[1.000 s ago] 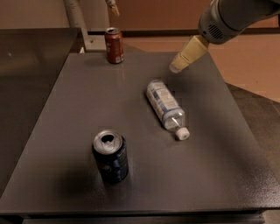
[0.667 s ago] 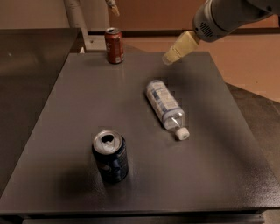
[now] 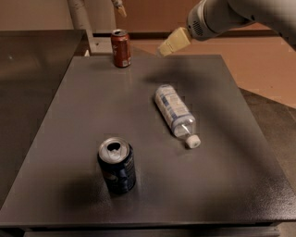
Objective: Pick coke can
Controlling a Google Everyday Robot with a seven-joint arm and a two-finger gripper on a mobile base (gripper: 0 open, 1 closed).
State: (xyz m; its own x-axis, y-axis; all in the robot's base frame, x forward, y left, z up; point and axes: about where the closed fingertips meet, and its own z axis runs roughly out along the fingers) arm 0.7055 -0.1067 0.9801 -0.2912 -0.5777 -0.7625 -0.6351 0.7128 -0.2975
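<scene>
The coke can [image 3: 121,48], red with a silver top, stands upright at the far edge of the dark table [image 3: 69,115], left of centre. My gripper [image 3: 143,30] hangs above the table's far edge, just right of the can and higher than it. One cream finger [image 3: 172,42] points down-left from the grey arm at the upper right. A second cream tip [image 3: 119,8] shows at the top edge above the can. The fingers stand apart and hold nothing.
A dark blue can [image 3: 116,165] with an open silver top stands near the front left. A clear plastic bottle [image 3: 175,114] lies on its side in the middle right. A white post [image 3: 81,19] stands behind the table's far left corner.
The arm and its cream finger have moved left and slightly up, closer to the coke can. The cans and the bottle have not moved.
</scene>
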